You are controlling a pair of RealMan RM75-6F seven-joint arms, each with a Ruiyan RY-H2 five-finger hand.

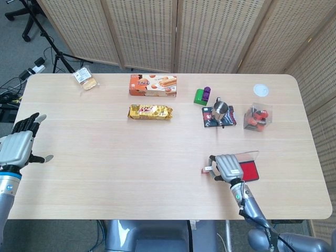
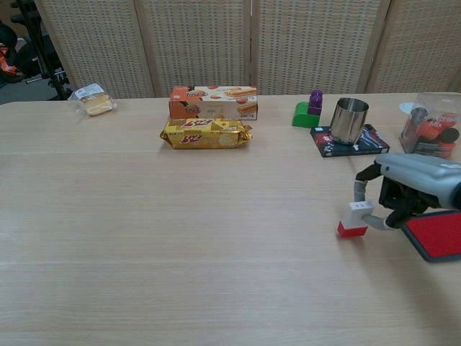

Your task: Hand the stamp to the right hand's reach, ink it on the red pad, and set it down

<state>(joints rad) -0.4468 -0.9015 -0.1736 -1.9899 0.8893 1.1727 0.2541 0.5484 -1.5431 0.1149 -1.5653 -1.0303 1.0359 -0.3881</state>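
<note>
1. Red on its underside and white above, the stamp (image 2: 355, 219) sat with its base on the pale wooden surface (image 2: 180, 216), just left of the red ink pad (image 2: 439, 236).
2. The right hand (image 2: 410, 187) gripped the stamp, with one finger (image 2: 359, 186) arched over its top and another (image 2: 376, 223) against its right side.
3. From the head view, the same right hand (image 1: 227, 166) covered the left part of the red ink pad (image 1: 249, 171), and the stamp (image 1: 208, 169) showed just at its left edge.
4. The clear lid of the pad (image 1: 247, 155) lay just beyond the pad, on its far side.
5. The left hand (image 1: 19, 145) hovered at the far left edge of the surface, holding nothing, with its fingers spread apart; it was well apart from the stamp.
6. A steel cup (image 2: 348, 120) stood upright on a dark booklet (image 2: 362, 141) behind the right hand.
7. A green and purple toy block (image 2: 309, 112) sat just left of the cup.
8. A clear box with red contents (image 2: 431, 132) stood to the right of the booklet, and a small white round lid (image 1: 261, 90) lay beyond it.
9. An orange biscuit box (image 2: 213, 102) lay near the far edge, with a yellow snack packet (image 2: 206, 134) just in front of it.
10. A small wrapped pastry (image 2: 93, 99) rested at the far left corner.
</note>
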